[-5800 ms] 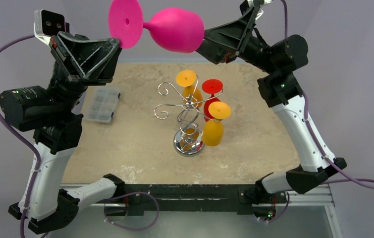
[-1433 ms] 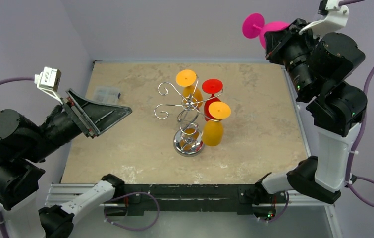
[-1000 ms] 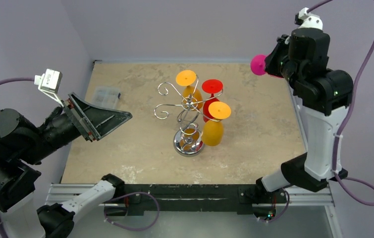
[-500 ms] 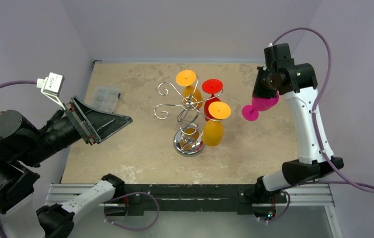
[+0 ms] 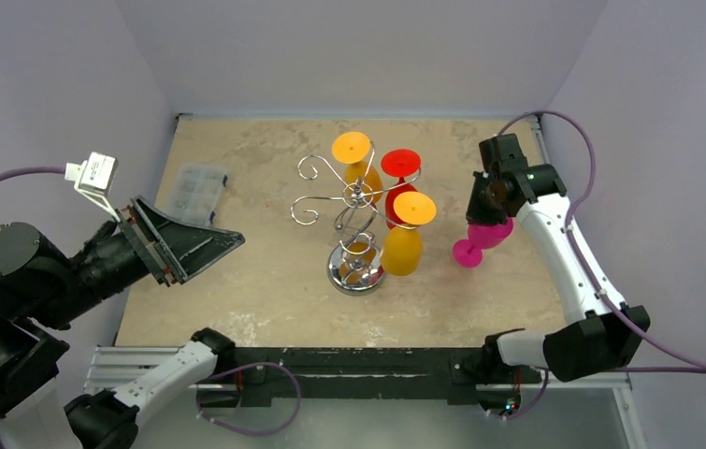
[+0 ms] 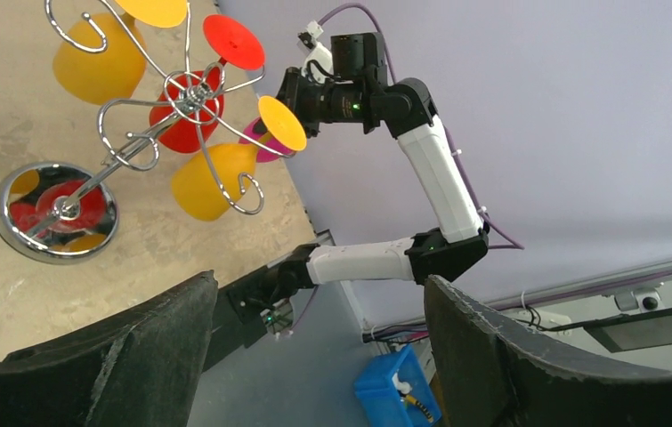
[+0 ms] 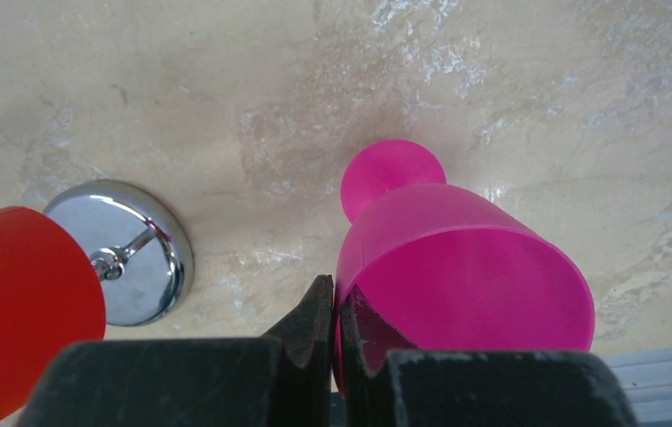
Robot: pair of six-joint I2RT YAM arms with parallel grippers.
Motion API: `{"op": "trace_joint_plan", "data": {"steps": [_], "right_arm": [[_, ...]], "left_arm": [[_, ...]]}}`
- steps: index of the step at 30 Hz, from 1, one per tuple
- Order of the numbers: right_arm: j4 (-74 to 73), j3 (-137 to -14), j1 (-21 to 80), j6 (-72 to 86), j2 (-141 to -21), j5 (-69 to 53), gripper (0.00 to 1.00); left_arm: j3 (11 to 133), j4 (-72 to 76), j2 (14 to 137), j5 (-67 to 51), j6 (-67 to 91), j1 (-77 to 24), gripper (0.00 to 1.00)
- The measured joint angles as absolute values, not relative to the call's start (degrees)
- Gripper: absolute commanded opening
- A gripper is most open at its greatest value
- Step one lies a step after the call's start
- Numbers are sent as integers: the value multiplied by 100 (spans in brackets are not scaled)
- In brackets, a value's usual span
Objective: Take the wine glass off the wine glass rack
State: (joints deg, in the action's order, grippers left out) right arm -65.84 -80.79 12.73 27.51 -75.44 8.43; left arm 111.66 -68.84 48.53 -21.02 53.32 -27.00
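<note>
The pink wine glass hangs foot down just right of the wine glass rack, a chrome wire stand. My right gripper is shut on the glass's rim, one finger inside the bowl and one outside. Its foot is close over the stone tabletop; contact cannot be told. On the rack hang two orange glasses and a red glass. My left gripper is open and empty, raised over the table's left edge.
A clear plastic box lies at the back left of the table. The rack's chrome base is left of the pink glass. A blue bin stands off the table below the front edge.
My right arm swung down from high at the back right and lowered the pink glass, now foot down, beside the rack. The left arm also came down and turned.
</note>
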Motion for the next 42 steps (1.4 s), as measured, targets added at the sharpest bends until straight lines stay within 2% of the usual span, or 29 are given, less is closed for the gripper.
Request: {"op": "trace_joint_plan", "data": {"steps": [5,24,33,42], "right_arm": [[-6160,-7516,1273,2757,-7367,860,0],[-5470,-7074,1273,2681,-7749,1428,0],[-5336,-7443,1203,2495,-8359,1728,0],[-5092,-8372,799,2440,-9172,1656,0]], "left_arm": [[10910,-6908,4674,-2023,5334,-2700,83],[10521,-6995,4499,-1907,5336,-2700,81],[10521,-6995,4499,-1896,5339,-2700,81],[10610,-7085,4499,-1750,5336,-2700,81]]}}
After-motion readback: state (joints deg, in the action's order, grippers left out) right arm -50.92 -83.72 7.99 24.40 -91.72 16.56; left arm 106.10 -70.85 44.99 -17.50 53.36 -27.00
